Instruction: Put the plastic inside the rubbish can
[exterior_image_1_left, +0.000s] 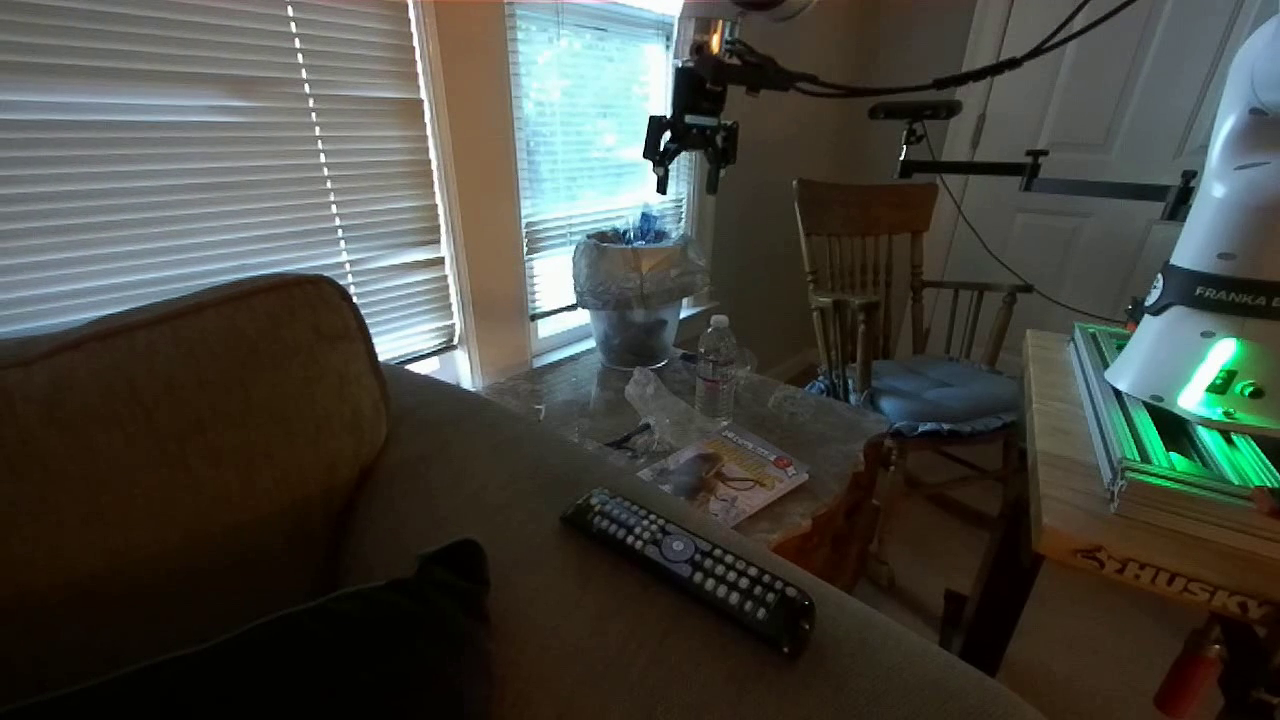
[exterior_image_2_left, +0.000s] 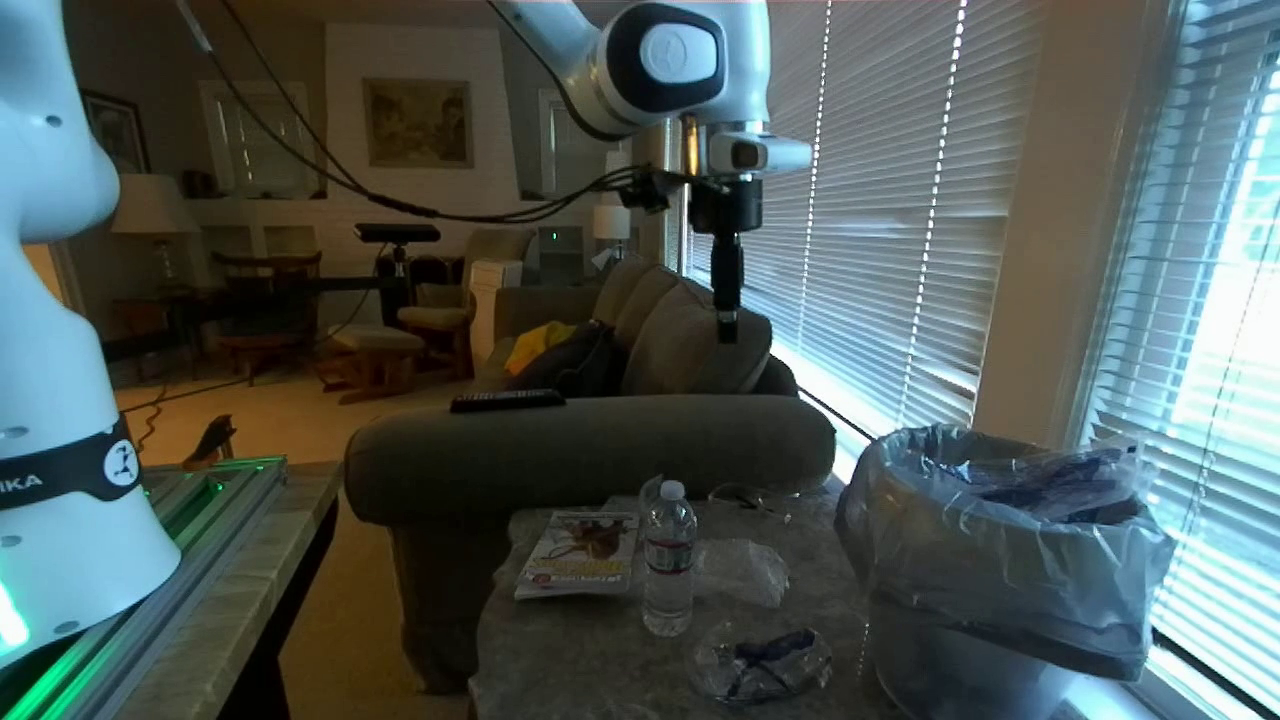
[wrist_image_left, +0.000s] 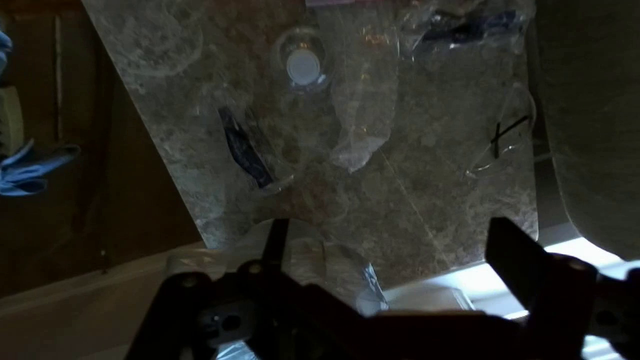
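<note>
The rubbish can (exterior_image_1_left: 640, 335) is pale, lined with a clear bag, and stands on the side table near the window. It also shows in an exterior view (exterior_image_2_left: 960, 650) and, partly hidden by a finger, in the wrist view (wrist_image_left: 305, 250). Crumpled plastic with blue parts (exterior_image_2_left: 1060, 482) sticks out of its top. On the table lie a clear plastic bag (wrist_image_left: 365, 100), a clear plastic piece with a dark strip (wrist_image_left: 245, 145) and another with a dark part (wrist_image_left: 465, 30). My gripper (exterior_image_1_left: 687, 185) is open and empty, high above the table; it also shows in an exterior view (exterior_image_2_left: 727, 335).
A clear water bottle (exterior_image_2_left: 668, 565) stands upright beside the plastic bag. A magazine (exterior_image_1_left: 730, 475) lies on the table (exterior_image_1_left: 830, 425). A remote (exterior_image_1_left: 690, 560) lies on the sofa arm. A wooden chair (exterior_image_1_left: 870, 210) stands behind the table, and blinds cover the windows.
</note>
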